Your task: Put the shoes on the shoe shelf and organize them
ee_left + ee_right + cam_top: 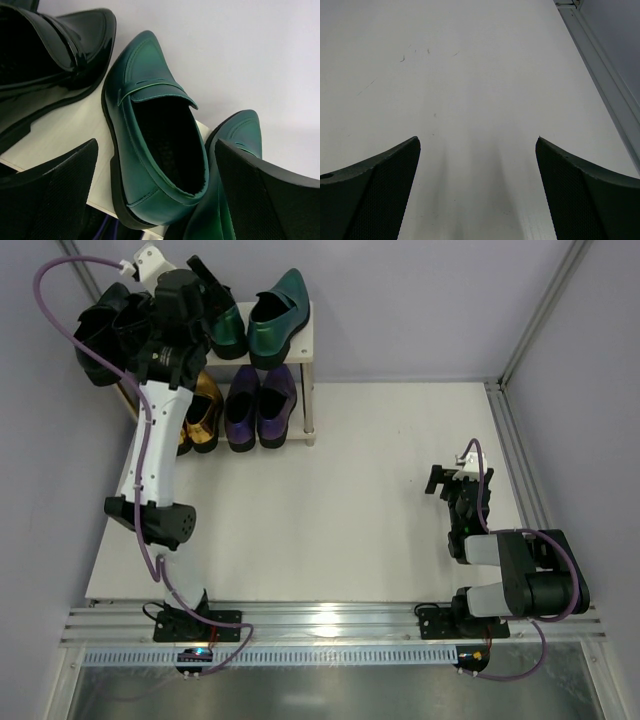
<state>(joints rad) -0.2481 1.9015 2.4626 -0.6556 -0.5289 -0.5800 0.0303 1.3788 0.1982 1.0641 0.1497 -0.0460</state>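
So the shoe shelf (304, 340) is sitting at the far left corner of the counter (350, 500), and all four pairs are showing on it. The metallic green loafers (250, 325) are taking up the right half of the top board. The black loafers (100, 335) are sitting at the left end, partly blocked by the left arm (155, 455). Down on the lower board the gold loafers (200, 410) are lying on the left and the purple loafers (260, 405) just beside them on the right. The left arm is reaching out over the top tier. In its wrist view the left jaws are standing wide apart, holding nothing, with one green loafer (150, 150) lying between the textured pads (55, 195), toe pointing away from the camera. Can't tell if either pad is actually touching it. The other green loafer (240, 130) is peeking out on the right, and a black loafer (65, 40) is sitting at upper left on the pale board (65, 130). Meanwhile the right arm (520, 570) is sitting folded up at the right side of the counter, well apart from the shelf. The right jaws are also spread apart, with only bare white counter (470, 75) showing between their pads (370, 195).
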